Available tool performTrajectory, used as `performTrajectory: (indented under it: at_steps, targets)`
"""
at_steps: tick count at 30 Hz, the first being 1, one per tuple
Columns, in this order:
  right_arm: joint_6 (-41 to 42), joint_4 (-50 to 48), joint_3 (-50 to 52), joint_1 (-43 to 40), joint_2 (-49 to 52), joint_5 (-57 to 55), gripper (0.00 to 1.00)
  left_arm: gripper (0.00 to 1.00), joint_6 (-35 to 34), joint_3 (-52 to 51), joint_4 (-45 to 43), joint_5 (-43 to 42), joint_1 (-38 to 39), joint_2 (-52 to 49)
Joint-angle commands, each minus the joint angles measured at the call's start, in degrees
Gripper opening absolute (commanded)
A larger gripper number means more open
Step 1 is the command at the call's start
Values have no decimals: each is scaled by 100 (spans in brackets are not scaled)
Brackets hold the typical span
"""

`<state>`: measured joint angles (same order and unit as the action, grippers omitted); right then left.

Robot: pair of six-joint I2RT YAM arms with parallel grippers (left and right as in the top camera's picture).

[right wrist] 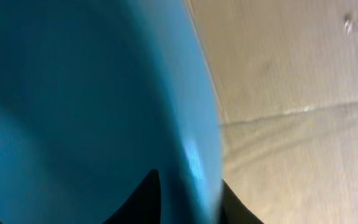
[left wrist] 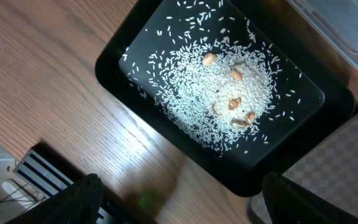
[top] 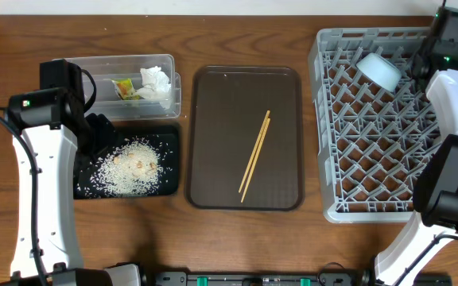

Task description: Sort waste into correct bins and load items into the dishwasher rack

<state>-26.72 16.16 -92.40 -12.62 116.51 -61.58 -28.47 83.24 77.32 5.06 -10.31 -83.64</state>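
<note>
Inside rack (top: 321, 119), at its far edge: bowl (top: 378, 70), tilted. Right jaws straddle bowl rim; pinching or not, cannot tell. Well left of rack: left jaws spread above rice (top: 130, 165) in black tray (top: 167, 143). Chopsticks (top: 254, 155) on brown tray (top: 213, 119) beside rack.

The left arm (top: 42, 199) and right arm (top: 456, 95) have white links, black joint housings, small green lights and black cables. The left gripper (left wrist: 179, 204) has matte black jaws.

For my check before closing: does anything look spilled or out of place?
No spill: the rice lies inside the black tray. Only the chopsticks lie loose on the brown tray, not in the rack.
</note>
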Motion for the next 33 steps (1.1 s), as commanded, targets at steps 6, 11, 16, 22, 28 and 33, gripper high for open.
performTrajectory:
  at_steps: [6, 11, 16, 22, 28, 33]
  targets:
    - [1040, 310, 219, 216, 101, 417, 63, 85, 28, -4, 22, 33, -24, -15]
    - [1040, 289, 205, 398, -577, 1086, 81, 85, 28, -4, 17, 33, -24, -15]
    - [1047, 345, 205, 525, -1408, 2076, 90, 85, 28, -4, 17, 33, -24, -15]
    - [1349, 787, 205, 721, -2055, 2496, 93, 85, 31, -4, 22, 33, -24, -15]
    - [2326, 2275, 205, 988, -2400, 4662, 95, 85, 46, -4, -59, -68, -22, -15]
    - [2651, 2844, 249, 1008, -2380, 7589, 99, 85, 656, -4, -398, -841, 63, -15]
